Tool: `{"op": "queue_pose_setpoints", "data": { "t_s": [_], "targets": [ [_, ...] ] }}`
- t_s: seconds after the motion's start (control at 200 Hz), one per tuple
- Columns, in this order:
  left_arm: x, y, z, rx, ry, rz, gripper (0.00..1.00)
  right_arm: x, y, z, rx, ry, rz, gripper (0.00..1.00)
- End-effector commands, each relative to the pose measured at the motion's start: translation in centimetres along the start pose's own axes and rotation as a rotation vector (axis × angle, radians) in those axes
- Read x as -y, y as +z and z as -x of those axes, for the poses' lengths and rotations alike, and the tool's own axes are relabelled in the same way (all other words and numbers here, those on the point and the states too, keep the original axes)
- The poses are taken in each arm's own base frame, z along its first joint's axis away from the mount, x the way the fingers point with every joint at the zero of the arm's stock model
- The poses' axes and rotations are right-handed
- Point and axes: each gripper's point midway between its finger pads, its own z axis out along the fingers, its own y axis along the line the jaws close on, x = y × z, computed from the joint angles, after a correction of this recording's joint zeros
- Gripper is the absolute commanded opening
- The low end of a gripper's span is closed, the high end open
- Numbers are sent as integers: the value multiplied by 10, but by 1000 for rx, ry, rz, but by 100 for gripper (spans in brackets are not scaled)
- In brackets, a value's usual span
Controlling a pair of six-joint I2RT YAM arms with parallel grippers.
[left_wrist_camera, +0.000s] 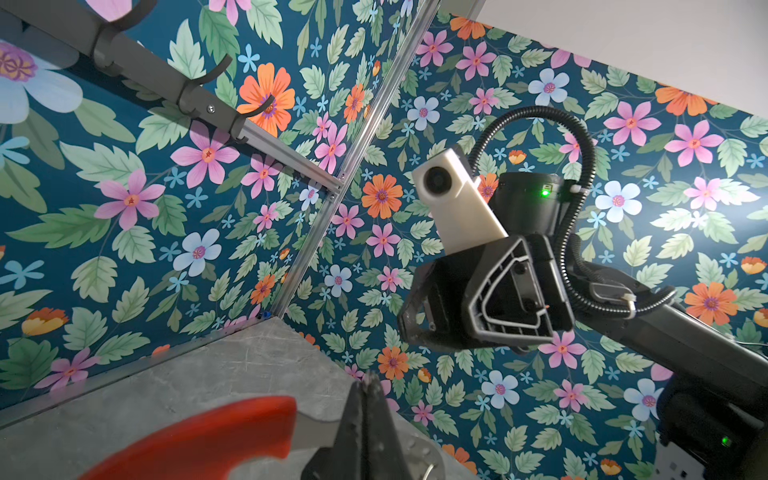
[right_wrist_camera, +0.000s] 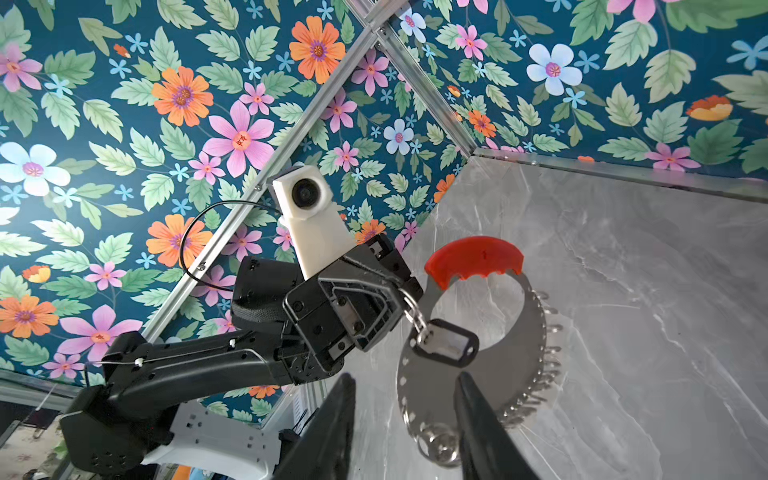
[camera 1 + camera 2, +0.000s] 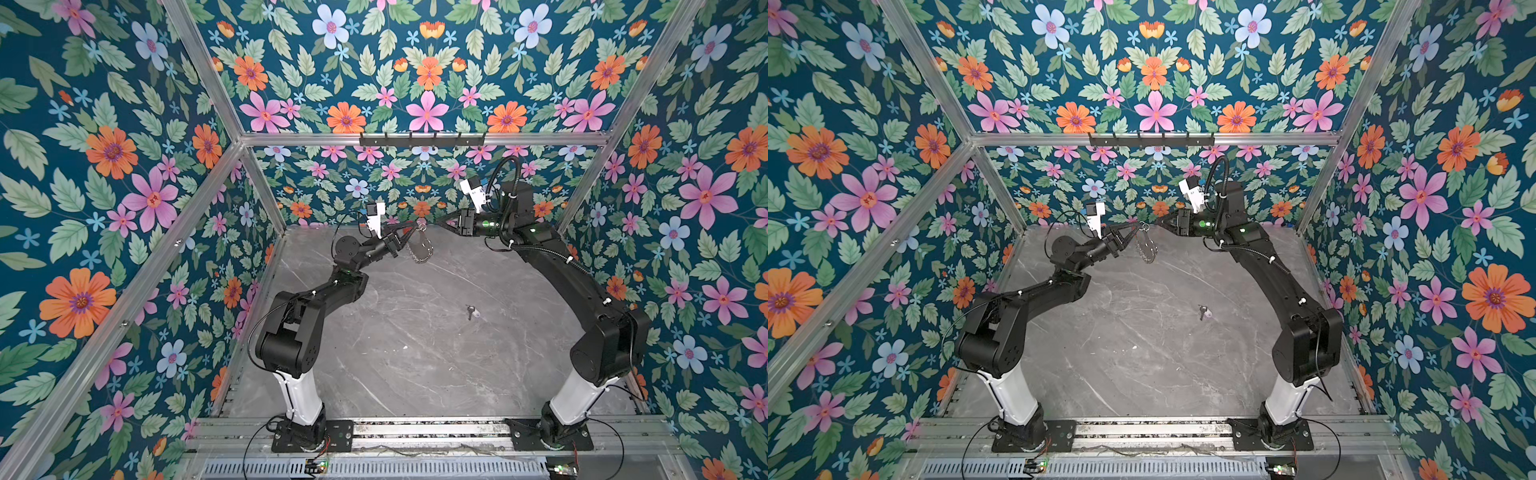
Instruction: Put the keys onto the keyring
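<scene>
I note: keyring (image 2: 532, 324) silver with red grip; tabletop (image 3: 415, 353) grey marbled; walls (image 3: 124, 166) teal, pink-orange floral; key (image 3: 471, 311) dark-headed, lavender tag.

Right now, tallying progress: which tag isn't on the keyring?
The pale lavender tag with its key, lying on the table; the dark-framed tag hangs from the keyring.

1 keyring (image 2: 473, 254), 1 loose key (image 3: 471, 311)
</scene>
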Motion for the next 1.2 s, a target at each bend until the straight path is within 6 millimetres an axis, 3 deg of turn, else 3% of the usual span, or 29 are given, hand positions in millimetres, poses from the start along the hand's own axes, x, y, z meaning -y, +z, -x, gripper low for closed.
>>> {"op": "queue_pose_setpoints", "data": {
  "t_s": [0.0,0.285,0.746,1.196],
  "targets": [
    [6,-5,8,60,78,12,0,-5,4,9,17,8,48,40],
    [9,-4,19,120,79,-11,0,-11,17,10,-17,3,98,33],
    [16,4,21,149,38,-48,0,-9,31,1,-50,-21,77,33],
    [21,7,23,149,27,-71,0,-6,31,2,-52,-32,49,38]
  ]
}}
